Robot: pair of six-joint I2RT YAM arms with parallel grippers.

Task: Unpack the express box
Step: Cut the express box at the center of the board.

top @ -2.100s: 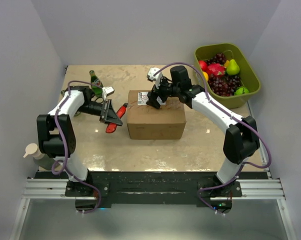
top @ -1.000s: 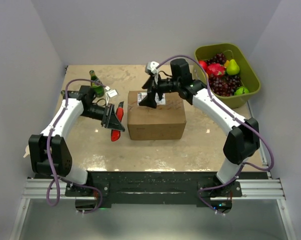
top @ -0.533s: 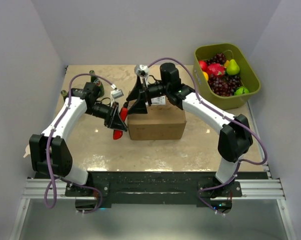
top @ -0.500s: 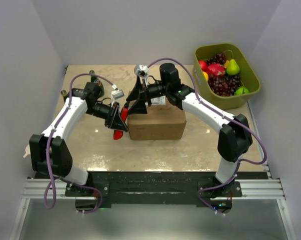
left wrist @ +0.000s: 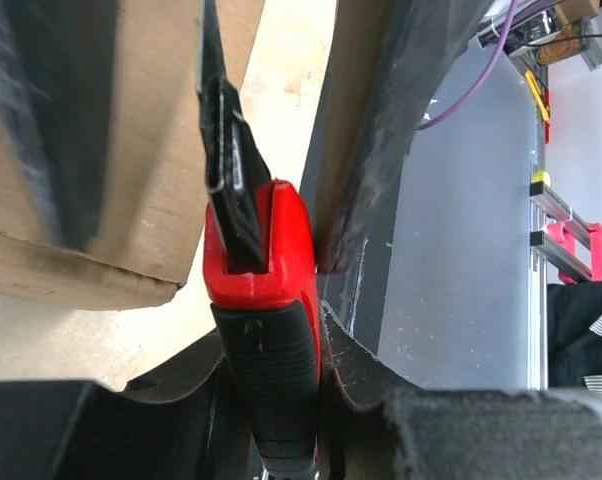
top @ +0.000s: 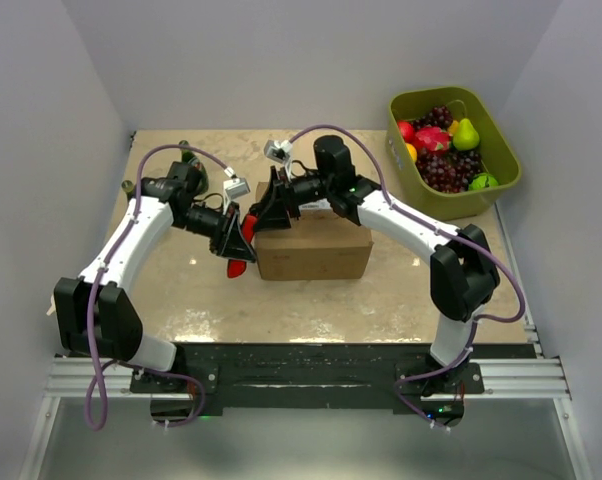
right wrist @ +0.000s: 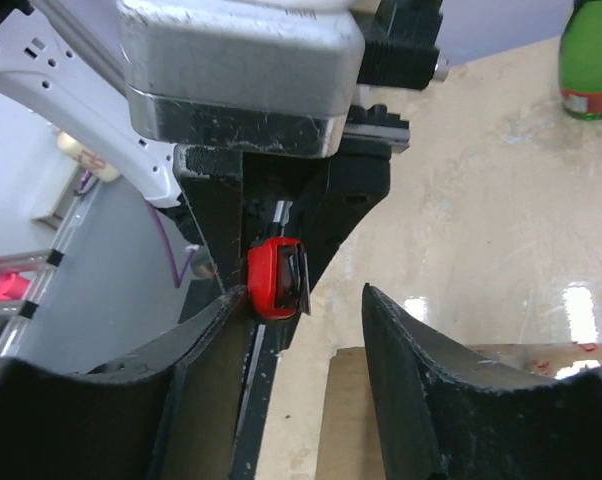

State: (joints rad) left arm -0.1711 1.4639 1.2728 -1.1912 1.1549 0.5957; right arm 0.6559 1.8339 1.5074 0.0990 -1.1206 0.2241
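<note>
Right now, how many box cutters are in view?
1. One red box cutter, clamped in the left pincer, blade at the express box's left end. The arms may hide others.

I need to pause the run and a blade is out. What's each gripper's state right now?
The left gripper is closed on the red utility knife.
The right gripper is open, holding nothing.

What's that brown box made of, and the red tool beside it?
The express box looks like cardboard: matte brown, raw cut edges. The cutter seems glossy red plastic with a black ribbed grip, perhaps rubber; its thin dark blade is probably metal.
</note>
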